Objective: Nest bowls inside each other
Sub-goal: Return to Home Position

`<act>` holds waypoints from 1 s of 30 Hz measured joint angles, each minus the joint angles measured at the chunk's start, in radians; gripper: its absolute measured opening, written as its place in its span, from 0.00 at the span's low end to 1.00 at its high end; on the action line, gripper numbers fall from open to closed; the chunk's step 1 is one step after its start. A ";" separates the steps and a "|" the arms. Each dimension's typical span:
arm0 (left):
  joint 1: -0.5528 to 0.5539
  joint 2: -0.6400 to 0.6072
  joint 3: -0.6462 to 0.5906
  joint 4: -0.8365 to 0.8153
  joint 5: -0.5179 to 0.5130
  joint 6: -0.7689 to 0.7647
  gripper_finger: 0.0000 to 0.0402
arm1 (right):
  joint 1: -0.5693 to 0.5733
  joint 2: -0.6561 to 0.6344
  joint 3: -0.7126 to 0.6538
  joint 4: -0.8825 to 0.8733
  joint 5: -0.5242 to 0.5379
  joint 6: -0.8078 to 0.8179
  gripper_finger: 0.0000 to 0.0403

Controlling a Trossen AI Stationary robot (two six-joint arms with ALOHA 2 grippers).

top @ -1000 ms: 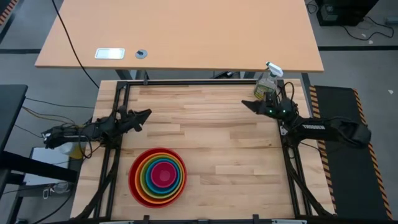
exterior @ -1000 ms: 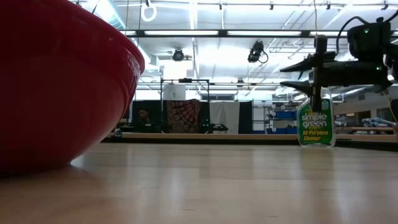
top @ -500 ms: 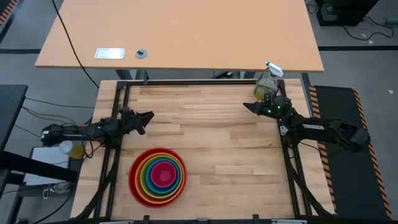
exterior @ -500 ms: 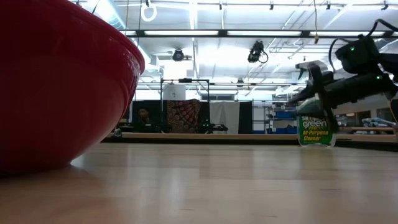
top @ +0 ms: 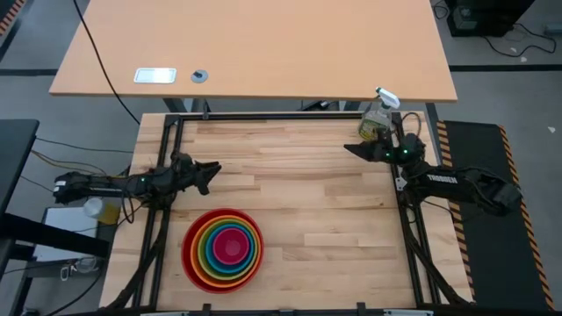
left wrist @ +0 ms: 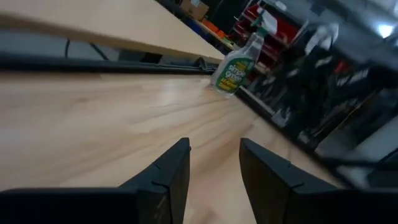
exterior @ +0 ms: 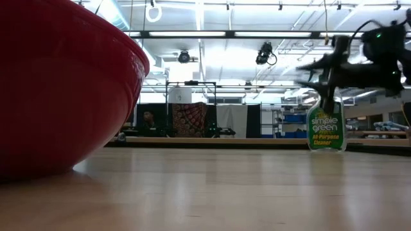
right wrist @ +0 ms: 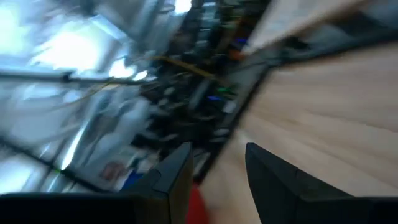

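Observation:
The bowls (top: 223, 248) sit nested in one stack on the wooden table, near its front edge and left of the middle. The red bowl is outermost, then orange, yellow, green and blue, with the pink one in the centre. In the low view the red bowl's wall (exterior: 58, 83) fills the left side. My left gripper (top: 213, 168) hovers open beyond the stack, at the table's left, with nothing between its fingers (left wrist: 171, 168). My right gripper (top: 350, 148) hovers open at the far right, next to the spray bottle, and is also empty.
A clear spray bottle (top: 378, 118) with a green label (exterior: 326, 128) stands at the table's far right corner, just behind my right gripper. Black frame rails (top: 162, 175) run along the table's left and right sides. Bare wood (top: 299, 202) lies between the two arms.
My right gripper has swung about beside the spray bottle. Its fingers dipped toward the table, then came back level, and its wrist shifted toward the table's right edge. The gap between its fingers looks the same. The bowls have not moved.

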 joint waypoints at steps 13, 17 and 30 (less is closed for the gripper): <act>0.000 0.004 0.000 0.000 0.000 0.511 0.35 | 0.005 0.000 0.000 0.045 -0.258 -0.591 0.39; 0.000 0.004 0.000 0.000 0.000 0.499 0.35 | 0.009 0.000 0.000 0.017 -0.300 -0.871 0.39; 0.000 0.004 -0.001 0.002 0.000 0.495 0.35 | 0.008 0.000 0.000 0.016 -0.266 -0.810 0.39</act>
